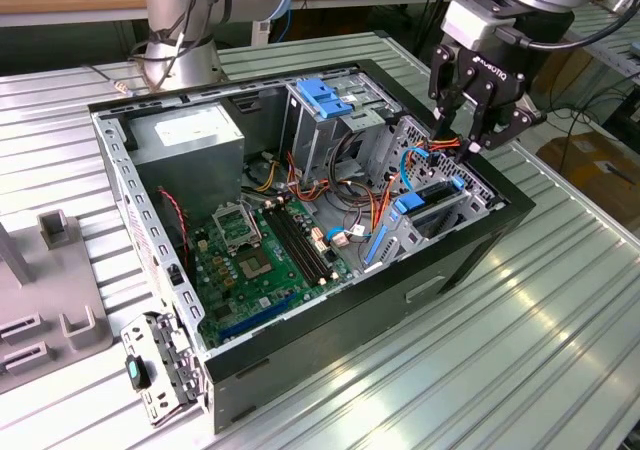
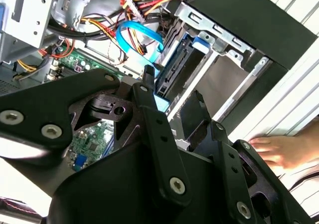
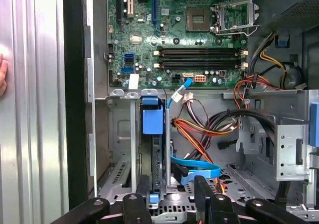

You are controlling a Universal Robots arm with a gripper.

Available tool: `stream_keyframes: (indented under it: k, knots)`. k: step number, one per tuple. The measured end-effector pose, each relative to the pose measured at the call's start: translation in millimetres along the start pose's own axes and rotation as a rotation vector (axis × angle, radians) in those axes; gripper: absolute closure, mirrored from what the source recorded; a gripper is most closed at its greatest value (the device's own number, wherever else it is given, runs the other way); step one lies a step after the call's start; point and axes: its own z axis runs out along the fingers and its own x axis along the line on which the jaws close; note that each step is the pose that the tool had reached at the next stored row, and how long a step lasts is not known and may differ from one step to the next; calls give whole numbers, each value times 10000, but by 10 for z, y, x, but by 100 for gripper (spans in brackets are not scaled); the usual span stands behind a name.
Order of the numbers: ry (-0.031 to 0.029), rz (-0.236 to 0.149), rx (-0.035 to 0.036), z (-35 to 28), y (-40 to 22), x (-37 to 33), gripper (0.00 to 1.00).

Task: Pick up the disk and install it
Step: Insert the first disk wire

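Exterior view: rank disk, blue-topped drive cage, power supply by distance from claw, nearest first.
From the claw:
1. Disk, seated just below it.
2. Blue-topped drive cage, mid-case.
3. Power supply, case corner at the exterior view's left.

Robotics lab: slatted metal workbench (image 1: 540, 350)

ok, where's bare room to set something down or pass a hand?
Free: ribbed silver metal table, exterior view's right of the black open computer case. Crowded: orange and blue cables between green motherboard and grey drive cage, below the black gripper.
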Motion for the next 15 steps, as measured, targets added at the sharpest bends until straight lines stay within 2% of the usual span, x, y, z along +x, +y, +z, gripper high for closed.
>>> stream_keyframes:
  k: [3, 15]
  knots:
    - [0, 0, 0, 3, -24, -34, 51]
    - [1, 0, 0, 3, -25, -38, 51]
